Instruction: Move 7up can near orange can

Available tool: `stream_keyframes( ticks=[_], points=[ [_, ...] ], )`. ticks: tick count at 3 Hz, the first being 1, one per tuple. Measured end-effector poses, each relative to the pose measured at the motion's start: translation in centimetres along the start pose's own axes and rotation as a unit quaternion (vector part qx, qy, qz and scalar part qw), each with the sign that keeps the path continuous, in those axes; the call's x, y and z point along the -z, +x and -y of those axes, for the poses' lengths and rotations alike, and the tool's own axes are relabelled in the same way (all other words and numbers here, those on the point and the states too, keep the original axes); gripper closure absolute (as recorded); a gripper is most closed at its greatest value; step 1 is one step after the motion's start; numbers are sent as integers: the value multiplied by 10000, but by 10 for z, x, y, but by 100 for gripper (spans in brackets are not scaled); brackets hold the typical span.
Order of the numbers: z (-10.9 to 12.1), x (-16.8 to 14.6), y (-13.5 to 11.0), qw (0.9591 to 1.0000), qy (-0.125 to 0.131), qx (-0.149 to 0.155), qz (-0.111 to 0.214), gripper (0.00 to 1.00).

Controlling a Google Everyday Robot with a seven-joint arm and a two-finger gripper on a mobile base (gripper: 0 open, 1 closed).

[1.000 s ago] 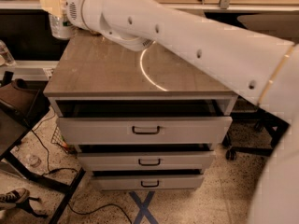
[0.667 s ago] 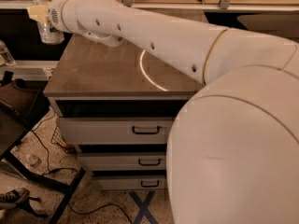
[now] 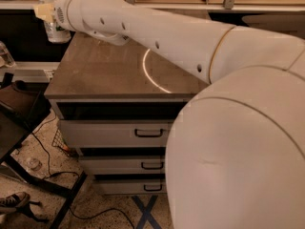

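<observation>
Camera view
Step in hand: carrying. The claw [image 3: 48,14], at 10 o'clock in the view, appears pinched around the top of the 7up can [image 3: 57,31], which hangs past the far left corner of the surface [image 3: 105,75] with nothing seen under it.
Orange can: not in view, so its place cannot be told.
Next move: I judge the arm [image 3: 157,32] must first find the orange can, then set the 7up can down upright just beside it without knocking it.
7up can: a small pale cylinder with faint green print, probably thin, clear plastic.
Arm: smooth, rounded white shells that fill the view's 3 to 6 o'clock side.
Surface: flat, matte, brown wood grain crossed by a bright curved glint.
Drawers [image 3: 114,133]: grey fronts with dark bar handles.
</observation>
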State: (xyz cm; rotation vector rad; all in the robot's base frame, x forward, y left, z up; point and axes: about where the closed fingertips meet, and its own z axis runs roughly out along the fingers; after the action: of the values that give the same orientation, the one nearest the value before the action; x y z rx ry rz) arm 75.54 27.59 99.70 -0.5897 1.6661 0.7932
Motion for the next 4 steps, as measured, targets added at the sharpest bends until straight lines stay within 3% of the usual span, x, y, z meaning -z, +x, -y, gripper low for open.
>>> stream_keyframes(
  ticks=[2, 4],
  points=[
    [105, 46, -45, 9961, 752, 450, 100, 100],
    [206, 72, -78, 9890, 1175, 861, 272, 100]
  ],
)
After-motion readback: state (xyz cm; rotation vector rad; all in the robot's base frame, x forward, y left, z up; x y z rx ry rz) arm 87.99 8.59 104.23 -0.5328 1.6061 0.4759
